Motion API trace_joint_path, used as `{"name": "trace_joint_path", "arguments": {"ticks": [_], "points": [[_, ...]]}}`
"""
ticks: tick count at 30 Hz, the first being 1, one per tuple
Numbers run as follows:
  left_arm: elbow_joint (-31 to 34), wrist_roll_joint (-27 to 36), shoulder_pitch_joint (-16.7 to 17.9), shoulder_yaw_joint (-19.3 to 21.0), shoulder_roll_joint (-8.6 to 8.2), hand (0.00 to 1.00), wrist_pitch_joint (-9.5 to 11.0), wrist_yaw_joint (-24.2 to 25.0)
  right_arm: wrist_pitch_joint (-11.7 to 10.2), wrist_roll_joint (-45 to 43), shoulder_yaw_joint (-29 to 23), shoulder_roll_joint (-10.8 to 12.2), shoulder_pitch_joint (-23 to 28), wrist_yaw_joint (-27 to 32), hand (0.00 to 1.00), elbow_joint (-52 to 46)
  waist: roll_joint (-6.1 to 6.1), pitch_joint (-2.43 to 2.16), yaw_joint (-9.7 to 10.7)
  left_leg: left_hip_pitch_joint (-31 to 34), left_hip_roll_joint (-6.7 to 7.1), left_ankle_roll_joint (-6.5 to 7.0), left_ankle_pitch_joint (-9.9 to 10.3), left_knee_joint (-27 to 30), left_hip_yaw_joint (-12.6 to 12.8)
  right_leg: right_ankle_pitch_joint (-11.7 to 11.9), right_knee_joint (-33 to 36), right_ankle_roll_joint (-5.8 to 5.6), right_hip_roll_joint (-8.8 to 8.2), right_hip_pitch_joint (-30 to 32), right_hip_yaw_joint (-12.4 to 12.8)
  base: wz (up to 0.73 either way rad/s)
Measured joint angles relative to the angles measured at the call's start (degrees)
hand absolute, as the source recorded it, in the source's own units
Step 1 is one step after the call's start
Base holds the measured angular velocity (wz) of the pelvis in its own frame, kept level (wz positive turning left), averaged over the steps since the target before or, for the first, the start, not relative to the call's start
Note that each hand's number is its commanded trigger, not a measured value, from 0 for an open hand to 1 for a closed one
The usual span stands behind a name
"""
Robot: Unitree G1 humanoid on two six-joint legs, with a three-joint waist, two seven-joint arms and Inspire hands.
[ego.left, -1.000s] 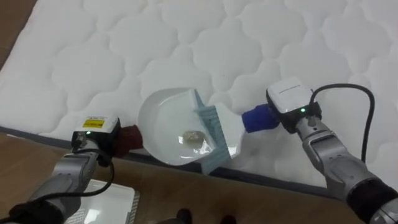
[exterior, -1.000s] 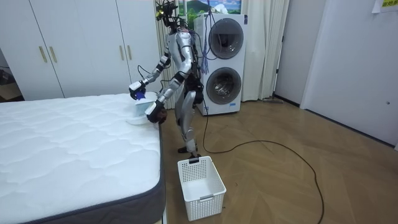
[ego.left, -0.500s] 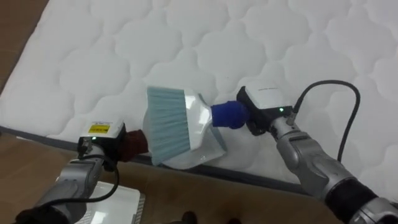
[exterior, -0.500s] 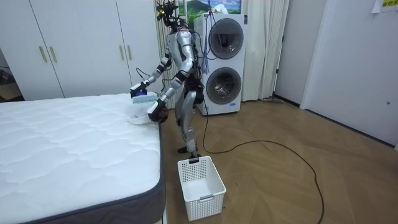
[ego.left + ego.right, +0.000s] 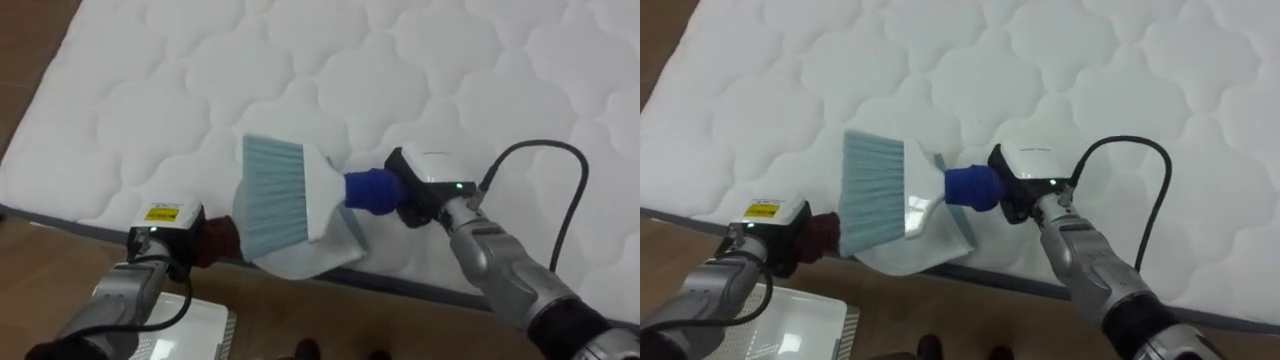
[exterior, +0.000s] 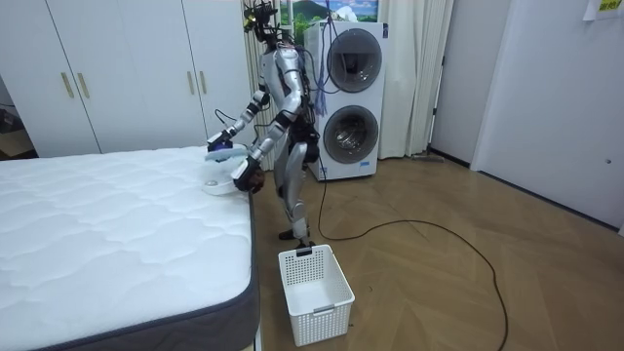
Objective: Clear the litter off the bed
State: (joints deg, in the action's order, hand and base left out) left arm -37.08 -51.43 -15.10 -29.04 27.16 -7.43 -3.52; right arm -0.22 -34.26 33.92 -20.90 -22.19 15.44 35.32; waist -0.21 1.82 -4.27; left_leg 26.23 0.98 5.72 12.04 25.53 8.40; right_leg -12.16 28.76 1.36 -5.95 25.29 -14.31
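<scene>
Left eye view has the brush lying flat across the dustpan, its pale blue bristles spread toward the robot's left and its blue handle pointing right. The right hand is clamped on that handle. The left hand grips the dark red handle of the dustpan and keeps the pan tucked against the edge of the bed, almost all of it over the quilted top.

A second ago the pan lay open to view with a small scrap of litter in its bowl, and the brush stood up at its right rim. Since then the brush has swung over and down, so the bowl is covered and the scrap can't be seen. My guess is that it sits under the bristles, trapped in the pan, which would mean this bit of sweeping is about done. The stretch of mattress around the pan looks bare of crumbs.

From the room, the robot stands at the bed's corner with both arms out over the edge, a stacked washer and dryer behind it. A white basket waits on the floor close by the robot's feet, and its corner shows below the left arm; emptying the pan there seems the likely next job
</scene>
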Motion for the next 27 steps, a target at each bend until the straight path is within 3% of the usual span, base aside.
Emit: {"name": "trace_joint_path", "arguments": {"ticks": [6,7,8,10,17,22,23,24,27], "points": [[0.05,1.03,1.81,2.16,0.22,1.00,1.31,-0.23,-1.10,8.70,-4.00,-0.22,1.75,1.37,1.00,-0.03,-0.19,0.09,1.03,-0.90,0.00,0.01,0.00,-0.19,0.35,-0.08,-0.17,-0.14,-0.07,-0.56,0.07,-0.01],[0.06,1.38,1.83,2.20,0.23,1.00,1.37,-0.24,-1.16,10.17,-4.23,-0.28,2.16,1.51,0.94,-0.03,-0.25,0.07,1.13,-1.13,0.03,0.01,0.00,-0.29,0.35,-0.08,-0.21,-0.14,-0.06,-0.76,0.15,0.00],[0.05,1.85,1.93,2.31,0.23,1.00,1.79,-0.55,-1.59,13.14,-5.01,-0.27,3.23,1.82,0.71,0.21,-0.42,0.14,1.20,-1.87,0.08,0.01,0.00,-0.81,0.35,-0.09,-0.49,-0.14,0.00,-1.37,0.35,0.00],[0.13,1.83,3.66,3.26,0.23,1.00,3.85,-2.23,-2.76,19.92,-6.84,-0.24,6.09,2.37,0.00,1.06,-0.89,0.20,1.67,-3.78,0.29,-0.01,-0.01,-2.05,0.45,-0.36,-1.28,-0.58,0.10,-3.23,0.92,0.00],[4.88,1.20,8.07,9.09,0.08,1.00,7.84,-4.96,-3.78,31.09,-17.85,-0.06,12.86,4.04,0.00,2.15,-1.90,-0.02,3.73,-5.22,0.47,0.00,0.00,-1.95,0.24,-0.57,-3.98,-0.84,0.55,-5.98,1.65,0.02],[8.74,1.11,11.32,13.62,-2.03,1.00,8.09,-9.09,-4.02,36.74,-23.16,0.09,15.22,4.79,0.00,0.79,-1.74,-0.30,4.05,-9.25,0.36,0.00,0.01,-4.24,0.68,0.03,-6.19,-1.07,1.30,-9.54,2.86,-0.08],[9.73,1.15,11.94,14.05,-2.25,1.00,8.34,-9.51,-4.04,37.12,-24.20,0.19,16.16,5.20,0.00,-0.46,-1.69,-0.48,4.06,-10.28,0.29,-0.01,0.02,-4.46,0.68,0.10,-6.83,-1.08,1.49,-10.74,2.88,0.00],[11.33,1.15,13.08,14.75,-2.61,1.00,8.44,-9.61,-4.07,37.21,-24.88,0.16,17.53,5.31,0.00,-1.99,-1.67,-0.95,4.19,-11.31,0.19,-0.04,0.03,-4.97,0.68,0.34,-7.88,-1.11,1.75,-12.00,2.90,0.00],[13.76,1.22,15.69,16.25,-3.95,1.00,8.87,-10.87,-4.17,38.70,-26.13,0.19,20.32,5.37,0.00,-4.48,-1.26,-1.44,4.10,-14.92,0.08,-0.19,-0.05,-6.96,0.68,1.24,-11.10,-1.26,2.31,-16.16,2.78,-0.02]]}}
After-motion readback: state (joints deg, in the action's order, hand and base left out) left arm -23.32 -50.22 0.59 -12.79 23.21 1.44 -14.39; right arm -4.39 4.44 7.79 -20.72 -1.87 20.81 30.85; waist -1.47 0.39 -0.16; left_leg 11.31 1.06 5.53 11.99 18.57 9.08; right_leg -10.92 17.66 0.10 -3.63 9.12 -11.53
